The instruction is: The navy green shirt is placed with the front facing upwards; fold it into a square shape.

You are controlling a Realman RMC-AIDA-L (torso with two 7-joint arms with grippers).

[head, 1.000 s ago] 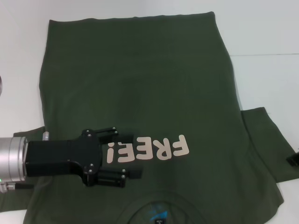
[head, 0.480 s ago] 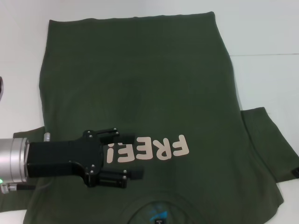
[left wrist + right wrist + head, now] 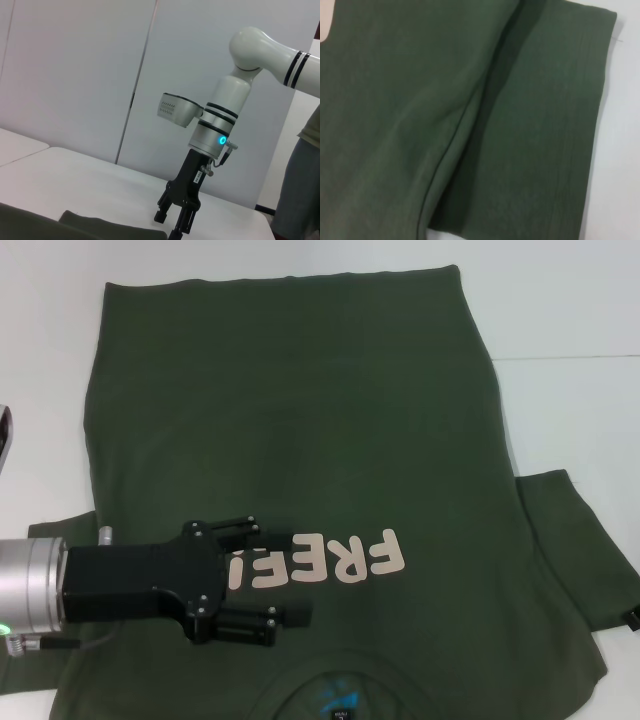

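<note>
The navy green shirt (image 3: 300, 400) lies spread flat on the white table, front up. Its pale "FREE!" letters (image 3: 340, 558) and the blue collar label (image 3: 335, 702) are toward the near edge. My left gripper (image 3: 283, 575) reaches in from the left over the chest, open, with its fingers on either side of the "!" end of the lettering. Only a sliver of my right gripper (image 3: 634, 617) shows at the right edge, beside the sleeve (image 3: 575, 540). In the left wrist view the right gripper (image 3: 170, 225) hangs over the table with its fingers apart. The right wrist view shows that sleeve (image 3: 545, 140).
The white table (image 3: 570, 310) surrounds the shirt, with a seam (image 3: 570, 358) running across on the right. A grey object (image 3: 4, 435) pokes in at the left edge. A person (image 3: 300, 190) stands beyond the right arm.
My left gripper has drifted slightly toward the collar and to the right. The right gripper has slid farther out past the right edge of the head view.
</note>
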